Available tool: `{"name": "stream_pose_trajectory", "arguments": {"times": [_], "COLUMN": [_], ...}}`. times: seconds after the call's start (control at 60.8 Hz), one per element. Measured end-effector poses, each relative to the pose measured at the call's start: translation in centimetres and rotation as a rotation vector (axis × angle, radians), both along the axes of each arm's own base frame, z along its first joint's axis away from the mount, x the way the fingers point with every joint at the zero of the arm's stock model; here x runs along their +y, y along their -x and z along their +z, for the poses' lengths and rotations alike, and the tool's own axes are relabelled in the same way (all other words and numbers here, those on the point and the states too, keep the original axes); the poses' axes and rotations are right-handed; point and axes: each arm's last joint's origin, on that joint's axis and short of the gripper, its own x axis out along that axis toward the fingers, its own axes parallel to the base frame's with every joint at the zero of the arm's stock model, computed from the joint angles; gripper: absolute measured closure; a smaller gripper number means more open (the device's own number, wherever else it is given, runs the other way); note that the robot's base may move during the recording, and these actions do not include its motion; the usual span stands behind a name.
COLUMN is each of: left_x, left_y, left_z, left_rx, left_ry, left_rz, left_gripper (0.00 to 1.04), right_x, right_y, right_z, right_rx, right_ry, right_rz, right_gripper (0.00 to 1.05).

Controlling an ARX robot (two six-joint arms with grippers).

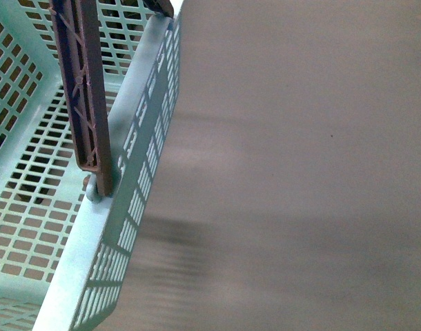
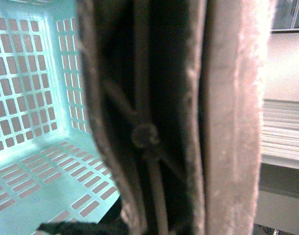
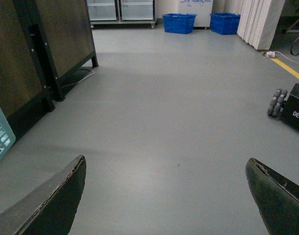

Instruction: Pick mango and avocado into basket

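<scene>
The light teal basket point(image 1: 138, 138) fills the left of the front view, its lattice wall and rim hanging above the grey floor. Its grey-brown handle point(image 1: 83, 89) stands up from the rim. In the left wrist view the handle point(image 2: 228, 122) fills the frame up close, with the basket's slotted inside point(image 2: 37, 88) behind it. My left gripper point(image 2: 164, 220) is shut on the handle and mostly hidden. My right gripper point(image 3: 166, 196) is open over bare floor, nothing between its fingers point(image 3: 56, 200). A corner of the basket point(image 3: 0, 132) shows beside it. The mango and avocado are out of view.
Dark wooden cabinets point(image 3: 22, 58) stand on black legs beside the basket. Across the grey floor point(image 3: 164, 98) are two blue crates point(image 3: 179, 22), a white curtain point(image 3: 260, 22), a yellow floor line point(image 3: 291, 71) and a black wheeled base point(image 3: 291, 105).
</scene>
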Motion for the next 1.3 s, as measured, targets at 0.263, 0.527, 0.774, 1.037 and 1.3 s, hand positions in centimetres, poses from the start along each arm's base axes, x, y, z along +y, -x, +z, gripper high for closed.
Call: {"name": "stream_pose_trajectory", "arguments": {"times": [0.263,0.527,0.774,1.037,1.3], "left_x": [0.0,0.01,0.01,0.0,0.01], "left_y": [0.01,0.01,0.01,0.02,0.01], "left_z": [-0.23,-0.23,-0.22,-0.23,-0.23], "left_rx": [0.008,0.007,0.007,0.007,0.007], "left_ry": [-0.003,-0.004,-0.003,-0.004,-0.004], "left_rz": [0.0,0.001,0.001,0.0,0.001], "left_gripper": [0.9,0.9,0.9,0.9,0.9], "right_x": [0.0,0.0,0.0,0.0,0.0], "right_y": [0.0,0.0,0.0,0.0,0.0], "right_z": [0.0,0.0,0.0,0.0,0.0], "right_rx": [0.0,0.0,0.0,0.0,0.0], "right_ry": [0.0,0.0,0.0,0.0,0.0], "right_rz": [0.001,0.0,0.0,0.0,0.0], "right_gripper": [0.09,0.09,0.09,0.09,0.09]}}
